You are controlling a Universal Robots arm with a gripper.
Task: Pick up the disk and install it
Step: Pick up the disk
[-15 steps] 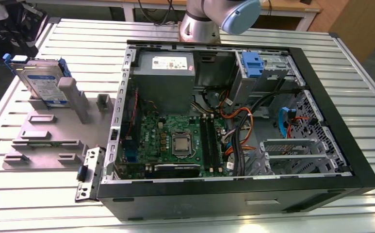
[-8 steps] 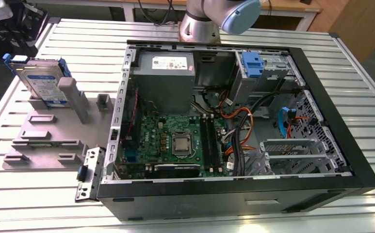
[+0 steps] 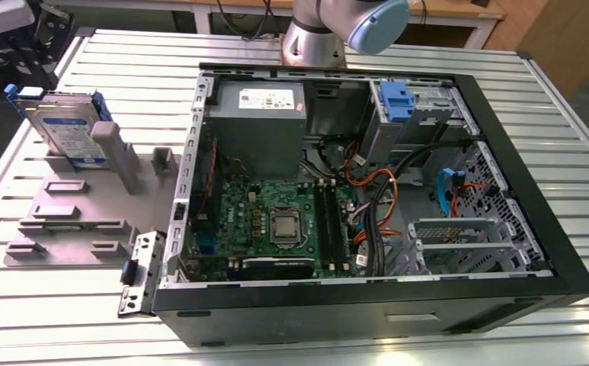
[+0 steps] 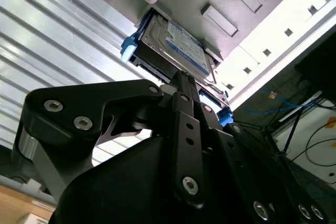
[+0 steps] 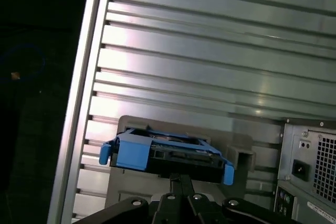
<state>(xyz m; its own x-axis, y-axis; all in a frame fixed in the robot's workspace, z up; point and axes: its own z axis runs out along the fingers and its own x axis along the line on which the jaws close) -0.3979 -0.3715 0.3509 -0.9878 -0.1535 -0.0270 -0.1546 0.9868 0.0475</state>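
The disk [image 3: 65, 126] stands on edge in a grey fixture [image 3: 71, 217] at the exterior view's left, beside the open computer case [image 3: 568, 267]. It is a silver drive with a white-and-blue label and blue side rails. My gripper [image 3: 25, 53] hangs over the table's far left corner, just behind the disk. In both wrist views the disk [image 4: 178, 45] [image 5: 168, 156] lies straight ahead of the gripper [image 4: 181, 76] [image 5: 178, 178]. The fingers look pressed together, their tips close to the disk's connector end, holding nothing.
Inside the case are a grey power-supply box [image 3: 258, 114], a motherboard [image 3: 273, 221], cables, and a drive bay with a blue latch [image 3: 396, 99] at the far right. A loose metal bracket [image 3: 139, 271] lies by the case's near left corner. The slatted table's left edge [image 5: 79, 129] is close.
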